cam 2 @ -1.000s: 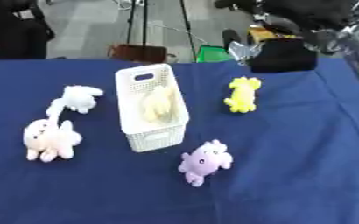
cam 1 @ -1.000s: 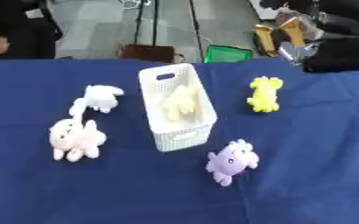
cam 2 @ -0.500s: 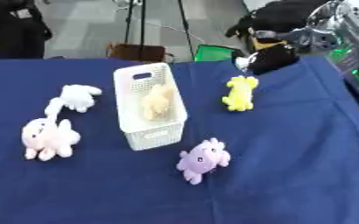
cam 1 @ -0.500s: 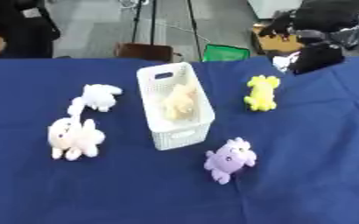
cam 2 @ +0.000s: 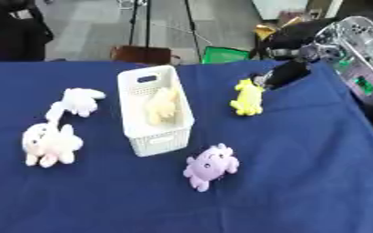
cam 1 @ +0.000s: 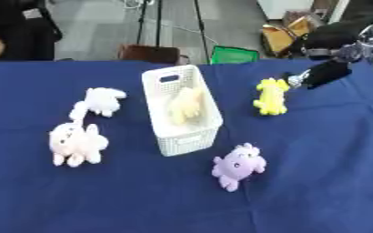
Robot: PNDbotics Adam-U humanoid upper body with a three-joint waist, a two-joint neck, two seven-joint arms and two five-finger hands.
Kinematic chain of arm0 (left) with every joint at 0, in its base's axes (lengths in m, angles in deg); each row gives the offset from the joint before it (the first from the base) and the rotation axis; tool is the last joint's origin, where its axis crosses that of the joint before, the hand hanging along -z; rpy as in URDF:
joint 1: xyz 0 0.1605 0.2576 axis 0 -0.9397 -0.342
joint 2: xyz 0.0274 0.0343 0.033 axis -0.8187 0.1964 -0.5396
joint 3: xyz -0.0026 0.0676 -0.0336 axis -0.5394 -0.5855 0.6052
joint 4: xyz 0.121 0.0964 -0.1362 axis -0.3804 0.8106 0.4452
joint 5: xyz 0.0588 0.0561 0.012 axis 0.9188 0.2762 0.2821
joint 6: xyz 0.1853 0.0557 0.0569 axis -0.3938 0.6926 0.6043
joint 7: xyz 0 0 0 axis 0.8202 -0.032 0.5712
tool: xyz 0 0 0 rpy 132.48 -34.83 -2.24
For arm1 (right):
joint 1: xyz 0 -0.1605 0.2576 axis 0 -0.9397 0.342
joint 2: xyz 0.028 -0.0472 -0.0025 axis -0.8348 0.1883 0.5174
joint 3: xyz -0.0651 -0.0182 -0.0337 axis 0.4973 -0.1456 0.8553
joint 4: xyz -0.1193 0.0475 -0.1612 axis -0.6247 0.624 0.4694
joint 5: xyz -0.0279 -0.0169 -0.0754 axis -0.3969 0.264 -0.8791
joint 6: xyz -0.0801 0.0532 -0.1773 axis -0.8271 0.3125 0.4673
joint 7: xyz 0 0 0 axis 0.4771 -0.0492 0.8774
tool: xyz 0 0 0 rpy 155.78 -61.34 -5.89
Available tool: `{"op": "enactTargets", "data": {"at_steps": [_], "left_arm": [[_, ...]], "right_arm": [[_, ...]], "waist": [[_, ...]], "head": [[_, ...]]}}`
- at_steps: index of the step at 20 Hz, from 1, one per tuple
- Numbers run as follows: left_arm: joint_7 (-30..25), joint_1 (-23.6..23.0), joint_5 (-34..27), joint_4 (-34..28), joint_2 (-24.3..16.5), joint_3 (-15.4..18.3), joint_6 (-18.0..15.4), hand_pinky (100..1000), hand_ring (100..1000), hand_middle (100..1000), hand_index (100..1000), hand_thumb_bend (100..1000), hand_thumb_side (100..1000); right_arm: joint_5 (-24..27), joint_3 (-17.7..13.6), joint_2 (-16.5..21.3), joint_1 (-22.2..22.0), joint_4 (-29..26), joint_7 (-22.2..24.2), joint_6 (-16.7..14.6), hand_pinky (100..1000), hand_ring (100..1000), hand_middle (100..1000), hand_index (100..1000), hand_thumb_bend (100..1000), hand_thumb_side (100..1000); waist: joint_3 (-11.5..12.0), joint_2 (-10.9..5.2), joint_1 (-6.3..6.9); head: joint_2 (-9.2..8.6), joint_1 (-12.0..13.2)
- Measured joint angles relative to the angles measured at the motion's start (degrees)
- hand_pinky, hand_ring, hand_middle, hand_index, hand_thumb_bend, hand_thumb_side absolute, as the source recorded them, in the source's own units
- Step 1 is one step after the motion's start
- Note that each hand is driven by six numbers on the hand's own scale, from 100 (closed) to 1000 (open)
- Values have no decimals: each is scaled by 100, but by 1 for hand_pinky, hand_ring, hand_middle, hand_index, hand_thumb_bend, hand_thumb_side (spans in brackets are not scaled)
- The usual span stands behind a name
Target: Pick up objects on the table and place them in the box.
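A white slotted box stands mid-table with a cream plush toy inside it. To its right lies a yellow plush. A purple plush lies in front of the box. Left of the box are a small white plush and a larger pink-white plush. My right hand reaches in from the upper right, black, with fingers stretched down-left. It hovers just right of the yellow plush's top end, open and holding nothing. My left hand does not show.
The table is covered by a dark blue cloth. Beyond its far edge are tripod legs, a green crate, a brown stool and a person in dark clothes at the far left.
My right hand has come down and to the left, from beyond the far right table edge to just beside the yellow plush. The toys and box have stayed put.
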Motion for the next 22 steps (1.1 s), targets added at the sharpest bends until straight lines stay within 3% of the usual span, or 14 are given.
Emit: {"op": "enactTargets", "data": {"at_steps": [1,2,5,9,10,22], "left_arm": [[-1,0,-3,0,0,0,-1,561,558,659,727,100,630],[-2,0,-7,0,0,0,-2,561,558,659,726,100,630],[-8,1,-10,0,1,0,-8,561,558,658,726,100,630],[-11,1,-10,0,2,0,-11,561,558,658,726,100,630],[-12,2,-10,0,2,0,-12,561,558,657,725,100,629],[-36,38,-11,0,4,-31,-36,560,557,655,722,100,627]], "right_arm": [[-14,6,-19,-1,73,-6,-24,730,818,828,1000,294,957],[-16,13,-43,-2,138,-10,-46,734,823,835,1000,384,927],[-42,30,-100,-45,306,-15,-126,732,821,822,1000,381,893],[-69,29,-160,-62,436,-120,-206,728,814,809,1000,378,965],[-69,28,-166,-73,455,-161,-202,723,804,789,1000,341,1000],[-178,76,-347,-94,785,-666,55,726,814,784,1000,353,1000]], "waist": [[1,2,4],[2,2,7],[28,14,11],[38,36,16],[38,36,16],[86,74,15]], "head": [[0,-1],[0,-2],[-1,-3],[-2,-3],[-2,-3],[-16,-23]]}}
